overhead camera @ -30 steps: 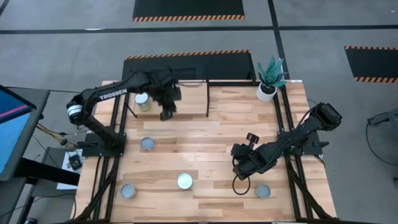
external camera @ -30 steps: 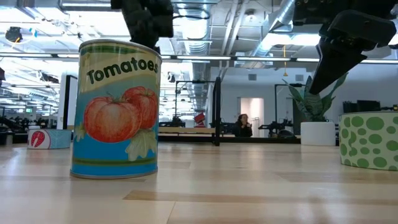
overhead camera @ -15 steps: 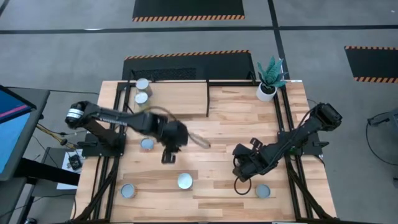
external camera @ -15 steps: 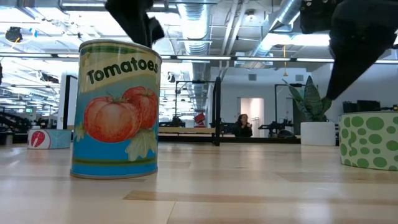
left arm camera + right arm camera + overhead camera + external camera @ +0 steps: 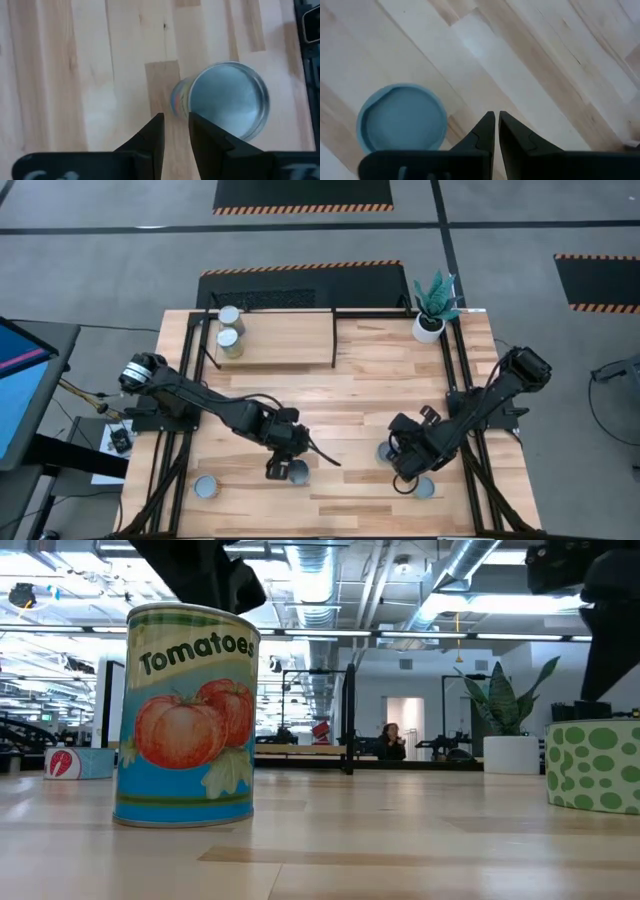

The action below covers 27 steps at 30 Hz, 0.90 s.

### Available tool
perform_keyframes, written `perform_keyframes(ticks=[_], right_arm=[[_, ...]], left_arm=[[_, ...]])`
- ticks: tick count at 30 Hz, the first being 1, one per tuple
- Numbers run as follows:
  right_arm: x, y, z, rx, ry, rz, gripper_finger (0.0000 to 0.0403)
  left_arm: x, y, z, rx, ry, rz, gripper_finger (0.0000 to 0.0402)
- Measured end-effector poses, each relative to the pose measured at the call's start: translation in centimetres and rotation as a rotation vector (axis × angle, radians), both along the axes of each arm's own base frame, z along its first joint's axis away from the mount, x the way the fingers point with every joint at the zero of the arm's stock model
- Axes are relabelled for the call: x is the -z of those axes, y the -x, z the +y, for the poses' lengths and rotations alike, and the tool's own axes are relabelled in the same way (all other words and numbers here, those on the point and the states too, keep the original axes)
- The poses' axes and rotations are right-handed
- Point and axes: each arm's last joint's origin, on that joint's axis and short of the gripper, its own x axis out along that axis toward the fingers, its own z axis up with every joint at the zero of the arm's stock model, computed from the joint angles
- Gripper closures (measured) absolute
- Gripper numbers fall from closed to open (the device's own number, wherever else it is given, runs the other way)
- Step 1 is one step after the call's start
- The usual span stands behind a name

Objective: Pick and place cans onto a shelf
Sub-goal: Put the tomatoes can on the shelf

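Open ground: we note the broad middle of the pale plank tabletop bare between the arms and the raised light-wood shelf with black rails. The shelf's right part is free; two silver-topped tins crowd its left end. Obstacles: a white pot with a green plant at the far right corner; a silver-topped tin near the front left; the black upright rail bounding the shelf's right side.

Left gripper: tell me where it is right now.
In the high view, the left gripper hovers near the table's front middle, right beside a can; its fingers are nearly closed.
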Motion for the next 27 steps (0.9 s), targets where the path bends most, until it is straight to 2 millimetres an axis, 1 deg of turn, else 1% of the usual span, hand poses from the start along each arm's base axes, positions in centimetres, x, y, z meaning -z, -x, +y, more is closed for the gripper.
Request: perform_keyframes(ticks=[5, 10, 14, 21, 24, 27], right_arm=[[0.0, 0.3, 0.4, -0.017, 0.002, -0.003, 0.0354], [0.0, 0.6, 0.8, -0.019, 0.001, -0.012, 0.0354], [0.0, 0.7, 0.9, -0.014, -0.002, -0.022, 0.0354], [0.0, 1.0, 1.5, -0.029, -0.004, -0.032, 0.0354], [0.0, 1.1, 1.8, -0.042, 0.001, -0.048, 0.0354], [0.0, 1.3, 2.1, -0.055, -0.008, -0.060, 0.0354]], left_arm=[[0.1, -0.3, -0.2, -0.051, 0.045, -0.003, 0.0323], [1.6, -0.7, -0.5, -0.063, 0.049, 0.059, 0.0319], [2.2, -1.1, -0.7, -0.064, 0.055, 0.068, 0.0319], [2.3, -1.1, -0.7, -0.072, 0.071, 0.078, 0.0321], [2.4, -1.0, -0.7, -0.063, 0.087, 0.107, 0.0341], [2.6, -1.0, -0.5, -0.060, 0.099, 0.129, 0.0384]])
